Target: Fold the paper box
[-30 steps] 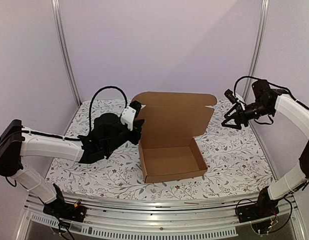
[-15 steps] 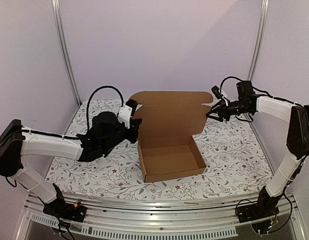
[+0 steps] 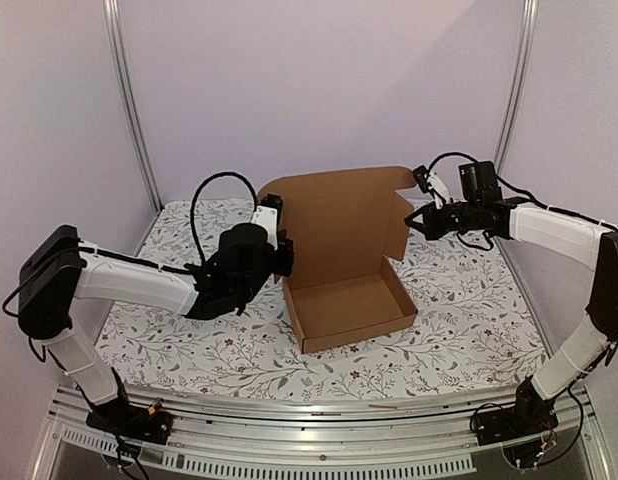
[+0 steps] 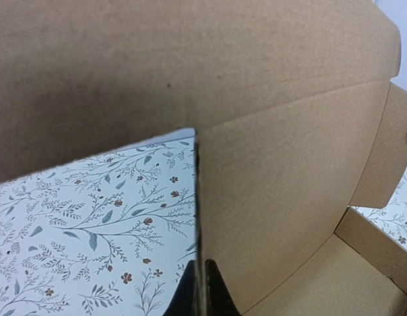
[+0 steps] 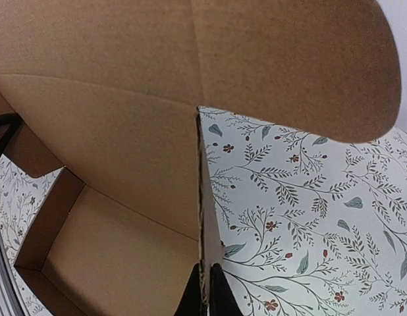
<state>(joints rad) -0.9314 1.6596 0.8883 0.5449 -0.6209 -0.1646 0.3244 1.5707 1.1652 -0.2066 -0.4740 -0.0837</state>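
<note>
The paper box (image 3: 349,300) is a brown cardboard mailer with a shallow tray and its lid (image 3: 341,222) raised upright behind it. My left gripper (image 3: 282,258) is shut on the lid's left edge (image 4: 198,217), one black finger on each side of the cardboard (image 4: 201,289). At the lid's right side my right gripper (image 3: 417,218) is shut on the side flap (image 3: 397,232), which is bent forward. In the right wrist view its fingers pinch the flap's edge (image 5: 205,289), with the tray (image 5: 118,263) to the left.
A white cloth with a floral print (image 3: 469,300) covers the table. Metal frame posts (image 3: 129,110) stand at the back corners, and a metal rail (image 3: 309,415) runs along the near edge.
My right arm swung left to the lid and its gripper shut on the right flap. The lid rose more upright, the flap folded forward, and the box shifted a little right.
</note>
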